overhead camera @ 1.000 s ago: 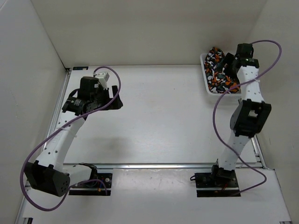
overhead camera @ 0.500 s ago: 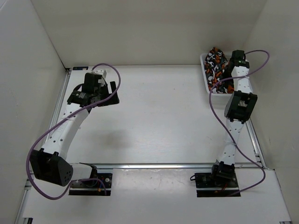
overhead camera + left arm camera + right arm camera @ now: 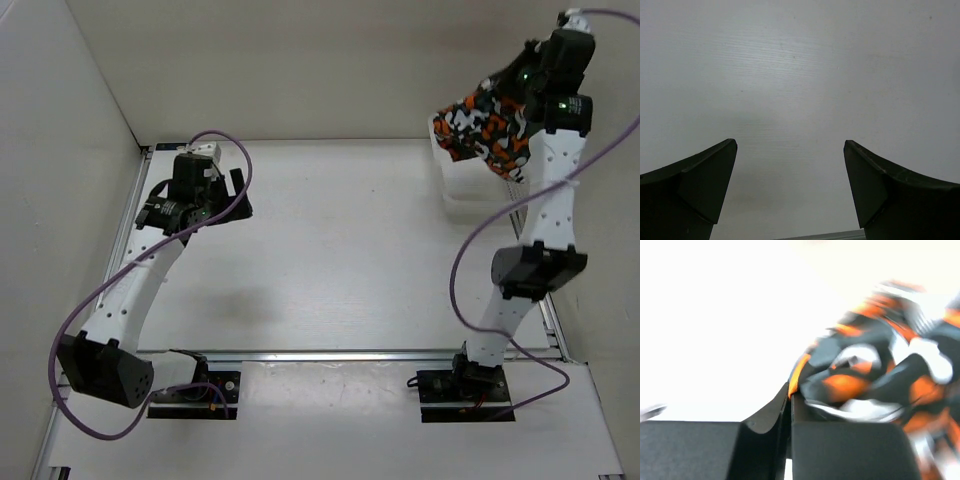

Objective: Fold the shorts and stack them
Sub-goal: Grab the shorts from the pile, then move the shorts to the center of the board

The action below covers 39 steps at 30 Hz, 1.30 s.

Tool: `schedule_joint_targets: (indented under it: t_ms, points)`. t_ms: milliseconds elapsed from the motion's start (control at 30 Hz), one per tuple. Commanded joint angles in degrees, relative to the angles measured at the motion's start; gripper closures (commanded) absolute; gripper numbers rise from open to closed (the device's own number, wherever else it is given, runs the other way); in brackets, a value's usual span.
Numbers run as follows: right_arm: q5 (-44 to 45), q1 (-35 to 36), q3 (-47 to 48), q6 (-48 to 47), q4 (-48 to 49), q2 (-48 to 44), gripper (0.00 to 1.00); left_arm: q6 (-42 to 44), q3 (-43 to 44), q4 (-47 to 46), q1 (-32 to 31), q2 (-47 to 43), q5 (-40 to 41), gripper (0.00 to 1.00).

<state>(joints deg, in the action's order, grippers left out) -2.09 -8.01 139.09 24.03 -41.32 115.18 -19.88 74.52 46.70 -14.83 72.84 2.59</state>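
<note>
The right tool [image 3: 522, 88] is clamped shut on the shorts [image 3: 484, 124]. In the right wrist view its two dark fingers [image 3: 850, 450] meet with no gap between them at the tip of the right tool [image 3: 790, 396], and an edge of the shorts [image 3: 875, 375] is pinched there. That view is blurred, so exactly which part of the garment is caught cannot be told. The fabric, blotched with orange, black, white and grey, hangs in a bunched mass from the grip, clear of the table [image 3: 340, 250] and above the white basket [image 3: 468, 200] at the far right corner. The right arm stands raised and stretched high toward the back wall.

The left tool [image 3: 238, 196] has its jaws spread wide and holds nothing. In the left wrist view the left tool [image 3: 790, 150] shows both dark fingertips [image 3: 710, 175] well apart, with only bare white table between them. It hovers above the left side of the table, well apart from the shorts and the basket.
</note>
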Motion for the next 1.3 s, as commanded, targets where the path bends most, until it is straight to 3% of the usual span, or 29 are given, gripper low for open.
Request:
schedule_joint_targets:
  t_ms: [0, 167, 267, 400, 467, 600, 667, 700, 733, 767, 800, 833, 900, 933, 967, 1000, 1033, 1067, 1200, 1267]
  points:
    - [-10.65, 7.90, -1.07, -5.12, 9.40, -13.20, 1.00, -2.62, 5.10, 1.28, 0.15, -6.74, 6.35, 0.00]
    - [-9.43, 22.65, -9.08, -10.14, 9.42, -23.22, 1.00, -3.14, 11.94, 6.38, 0.67, -9.81, 15.85, 0.00]
    - [-7.41, 29.88, -21.71, -9.54, 9.67, -26.13, 1.00, -3.15, 15.64, 9.54, 2.08, -9.82, 13.94, 0.00]
    - [-5.91, 38.49, -39.98, -7.78, 8.11, -26.15, 0.26, -3.15, 19.17, 12.18, 3.40, -9.82, 12.70, 0.00]
    - [-5.30, 40.17, -43.18, -7.24, 5.39, -26.14, 0.18, -3.15, 19.17, 12.19, 3.40, -10.44, 12.70, 0.00]
    - [5.58, 41.41, -47.58, -5.58, 2.82, -31.56, 0.15, -3.15, 17.59, 12.80, 3.40, -9.91, 7.01, 0.00]
    - [8.05, 38.70, -52.13, -4.96, 3.61, -37.53, 0.34, -3.15, 14.26, 11.49, 2.88, -9.29, 2.35, 0.21]
    - [8.67, 36.60, -53.90, -3.48, 4.22, -39.48, 0.69, -3.15, 10.94, 10.44, 1.75, -8.77, -0.45, 0.32]
    - [8.68, 35.62, -55.66, -2.86, 4.75, -41.24, 0.85, -3.76, 9.26, 9.39, 0.95, -7.98, -1.26, 0.45]
    - [8.68, 34.74, -59.07, -2.85, 4.76, -44.30, 0.95, -4.29, 7.67, 7.64, 0.16, -7.28, -1.88, 0.71]
    - [9.20, 33.42, -60.93, -2.85, 4.24, -45.55, 1.00, -4.81, 6.18, 6.92, -0.37, -6.40, -2.67, 0.80]
    - [9.21, 32.80, -62.69, -2.85, 4.23, -46.61, 1.00, -4.82, 3.73, 6.31, -1.25, -4.30, -5.11, 0.83]
    - [8.86, 31.22, -67.60, -2.33, 2.74, -48.90, 0.95, -5.52, 2.39, 5.69, -2.74, -1.49, -5.84, 0.79]
    - [7.72, 31.21, -69.20, -2.32, 2.13, -48.91, 0.86, -6.04, 2.38, 5.08, -3.71, 0.01, -5.84, 0.75]
    - [6.41, 30.60, -70.69, -2.32, 1.60, -49.69, 0.67, -6.05, 2.38, 5.07, -5.80, 3.33, -5.84, 0.70]
    - [4.04, 30.60, -73.14, -2.32, 1.59, -49.70, 0.55, -6.66, 3.51, 5.07, -6.87, 5.10, -5.32, 0.63]
    - [3.50, 30.60, -74.13, -1.71, 1.59, -49.70, 0.42, -6.66, 4.57, 4.46, -7.58, 7.03, -4.79, 0.39]
    - [3.49, 30.60, -74.92, -1.71, 1.59, -49.17, 0.26, -6.66, 7.80, 4.46, -8.19, 11.32, -3.48, 0.27]
    - [4.72, 30.08, -76.60, -0.56, 2.82, -46.45, 0.07, -6.66, 20.35, 4.45, -8.72, 24.84, -5.74, 0.06]
    - [4.72, 29.29, -76.60, -0.56, 3.43, -43.29, 0.04, -6.66, 26.17, 5.24, -8.72, 30.75, -6.37, 0.05]
